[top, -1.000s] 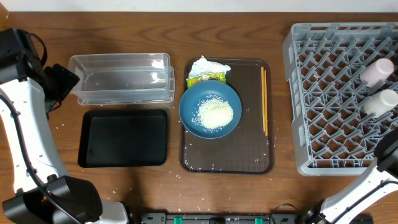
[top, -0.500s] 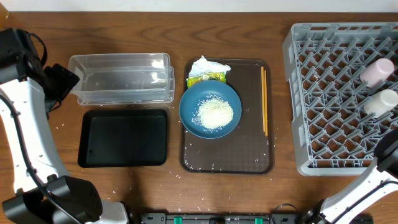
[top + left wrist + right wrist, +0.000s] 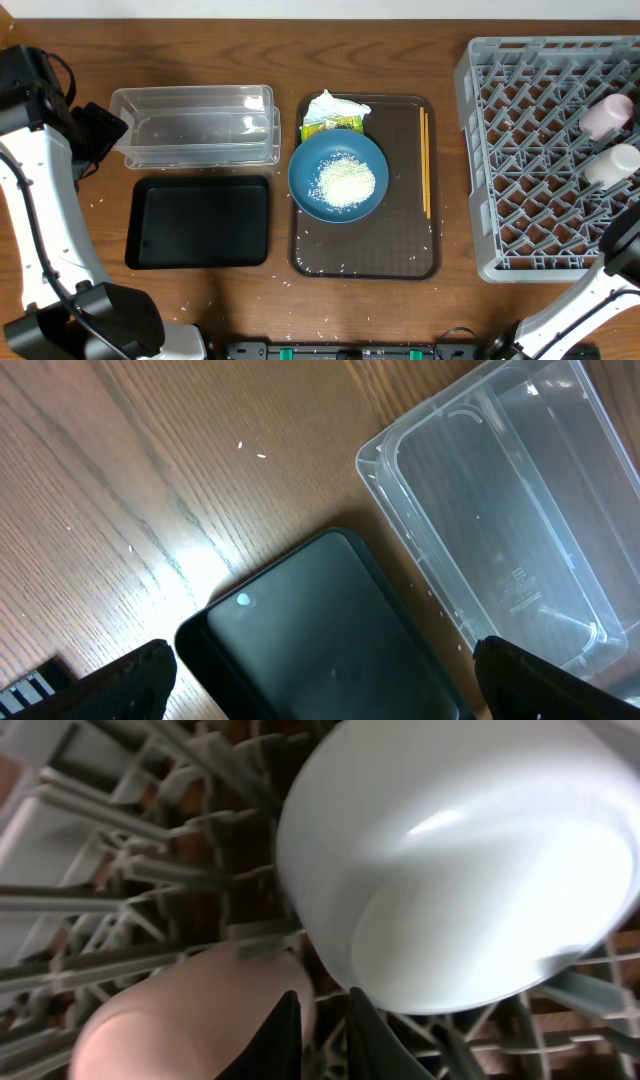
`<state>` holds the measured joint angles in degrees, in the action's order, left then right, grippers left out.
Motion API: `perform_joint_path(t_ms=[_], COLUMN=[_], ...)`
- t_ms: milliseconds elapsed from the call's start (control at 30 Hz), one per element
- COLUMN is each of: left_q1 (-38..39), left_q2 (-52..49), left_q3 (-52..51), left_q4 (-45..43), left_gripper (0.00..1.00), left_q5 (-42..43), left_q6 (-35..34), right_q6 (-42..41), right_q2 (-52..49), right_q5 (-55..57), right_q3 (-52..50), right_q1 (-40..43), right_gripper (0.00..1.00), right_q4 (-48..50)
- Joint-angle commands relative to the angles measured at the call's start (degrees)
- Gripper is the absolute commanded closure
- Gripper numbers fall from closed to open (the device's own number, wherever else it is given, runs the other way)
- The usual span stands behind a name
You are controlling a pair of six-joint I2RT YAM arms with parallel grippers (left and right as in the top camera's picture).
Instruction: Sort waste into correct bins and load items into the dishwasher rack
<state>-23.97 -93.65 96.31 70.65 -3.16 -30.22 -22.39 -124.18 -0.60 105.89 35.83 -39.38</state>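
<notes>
Your right gripper, nearly closed and empty, hangs over the small white cup and small pink cup in the grey lattice rack; left gripper wide open, empty, apparently awaiting waste.

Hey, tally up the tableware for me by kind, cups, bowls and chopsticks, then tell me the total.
Cups: 2, a pink cup and a white cup
Bowls: 1, a blue bowl
Pairs of chopsticks: 1
Total: 4
</notes>
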Motion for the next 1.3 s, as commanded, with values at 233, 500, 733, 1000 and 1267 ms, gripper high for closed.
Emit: perform_joint_path(t_ms=[233, 500, 733, 1000, 1267], left_q1=[-0.2, -0.2, -0.2, -0.2, -0.2], left_q2=[0.8, 0.8, 0.8, 0.8, 0.8], left_q3=[0.9, 0.9, 0.9, 0.9, 0.9], left_q4=[0.3, 0.3, 0.3, 0.3, 0.3], left_gripper=[0.02, 0.02, 0.02, 0.02, 0.02], left_q5=[-0.3, -0.3, -0.3, -0.3, -0.3], left_q6=[-0.5, -0.5, -0.5, -0.5, -0.5], right_q6=[0.7, 1.9, 1.8, 1.8, 2.3], right_q2=[12.5, 10.6, 7.0, 3.6, 1.3], right_q5=[-5.7, 2.9, 5.8, 6.8, 6.2], right_q3=[0.2, 0.2, 0.2, 0.2, 0.2], right_q1=[0.1, 0.3, 1.1, 4.0, 4.6], right_gripper=[0.57, 0.98, 0.99, 0.99, 0.99], right_q4=[1.2, -0.8, -1.9, 0.0, 4.9])
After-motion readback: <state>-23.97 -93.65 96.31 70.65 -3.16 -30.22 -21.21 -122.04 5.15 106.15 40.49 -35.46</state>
